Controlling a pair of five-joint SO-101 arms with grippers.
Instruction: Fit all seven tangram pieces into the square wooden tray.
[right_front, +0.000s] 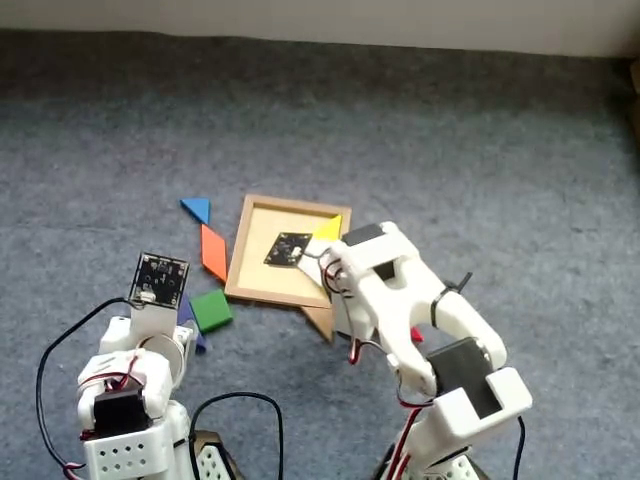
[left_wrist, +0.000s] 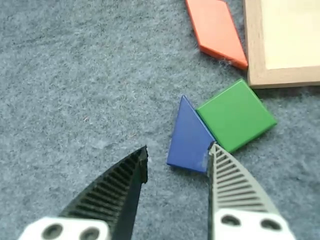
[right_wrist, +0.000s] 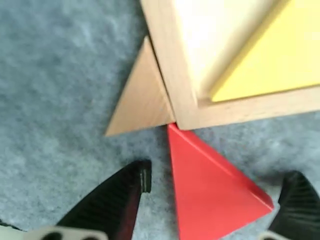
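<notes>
Now my right tool (right_wrist: 217, 180), released, straddles the red triangle (right_wrist: 210, 195) by the tray (right_wrist: 170, 75) corner for pickup; left tool (left_wrist: 178, 150) released near the blue triangle (left_wrist: 189, 135).

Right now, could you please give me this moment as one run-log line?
tray: yellow piece inside | left pincer: open by blue triangle | right pincer: open around red triangle

Both arms are white moulded shells around black servo blocks. The left arm (right_front: 130, 400) has a perforated plate at its base, and the right arm (right_front: 445, 330) is banded by a black cable tie (right_front: 447, 292). Black and red cables (right_front: 238, 396) loop from them. The left end effector (left_wrist: 178, 149) has one black ribbed finger (left_wrist: 115, 190) and one pale grey finger (left_wrist: 232, 185), with screw holes at their roots. The right end effector (right_wrist: 220, 177) has black fingers.
</notes>
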